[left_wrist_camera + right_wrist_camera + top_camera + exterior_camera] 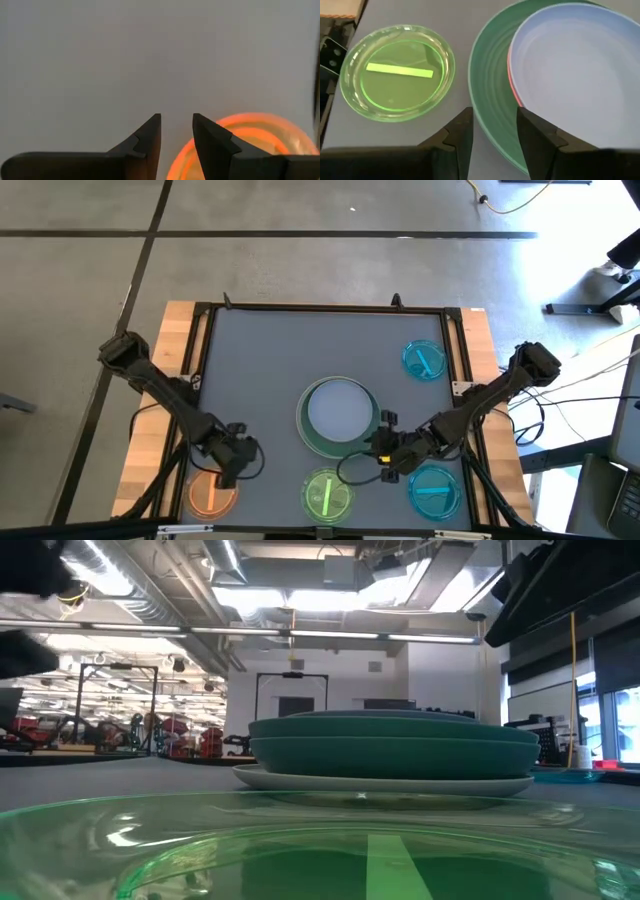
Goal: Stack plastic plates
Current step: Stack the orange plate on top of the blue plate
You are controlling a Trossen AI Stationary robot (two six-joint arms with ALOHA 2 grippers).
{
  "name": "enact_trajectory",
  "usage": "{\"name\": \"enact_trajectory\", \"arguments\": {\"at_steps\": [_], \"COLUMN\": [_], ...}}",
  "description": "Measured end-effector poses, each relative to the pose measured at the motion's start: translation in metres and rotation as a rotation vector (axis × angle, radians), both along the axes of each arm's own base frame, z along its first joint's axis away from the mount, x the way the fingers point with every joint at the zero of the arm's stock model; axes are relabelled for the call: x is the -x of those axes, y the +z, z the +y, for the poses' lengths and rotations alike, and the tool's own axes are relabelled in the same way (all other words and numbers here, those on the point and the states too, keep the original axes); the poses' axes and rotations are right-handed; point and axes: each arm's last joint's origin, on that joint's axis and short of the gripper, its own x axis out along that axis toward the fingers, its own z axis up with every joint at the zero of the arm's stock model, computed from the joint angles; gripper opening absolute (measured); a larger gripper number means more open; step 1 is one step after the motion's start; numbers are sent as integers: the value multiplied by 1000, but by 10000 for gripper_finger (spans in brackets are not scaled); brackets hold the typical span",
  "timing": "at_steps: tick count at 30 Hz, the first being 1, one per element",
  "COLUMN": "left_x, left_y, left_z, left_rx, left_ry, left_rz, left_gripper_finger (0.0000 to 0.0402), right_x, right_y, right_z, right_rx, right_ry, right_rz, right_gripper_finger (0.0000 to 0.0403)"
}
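A stack of large plates (338, 416) sits in the table's middle, nearer the front edge. A blue-grey plate (575, 65) is on top, with a salmon-pink rim (512, 75) under it, then green plates (487, 80). A cream-white plate (380, 782) is at the bottom. My right gripper (494, 112) is open above the stack's near-right edge (383, 448). A bright green translucent plate (327, 495) lies near the front edge. My left gripper (238, 463) is open above the table beside the orange plate (250, 140).
Two cyan translucent plates lie on the right side, one far (424, 360) and one near (435, 490). The orange plate (212, 496) lies at the near left corner. A dark frame (200, 350) and wooden borders edge the grey mat. The mat's far left part is bare.
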Motion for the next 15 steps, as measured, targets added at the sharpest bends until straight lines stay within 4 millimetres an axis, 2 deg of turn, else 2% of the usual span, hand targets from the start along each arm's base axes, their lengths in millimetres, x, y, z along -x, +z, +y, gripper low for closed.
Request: {"name": "enact_trajectory", "arguments": {"at_steps": [9,15], "left_x": [26,38], "left_y": [-22,-33], "left_z": [1,2], "left_rx": [-3,-5], "left_ry": [60,85], "left_rz": [150,176], "left_gripper_finger": [106,106], "right_x": [0,0], "right_y": [0,0], "right_z": [0,0], "right_rx": [7,3], "right_ry": [-2,-6], "right_rz": [-10,-10], "right_gripper_finger": [140,140]}}
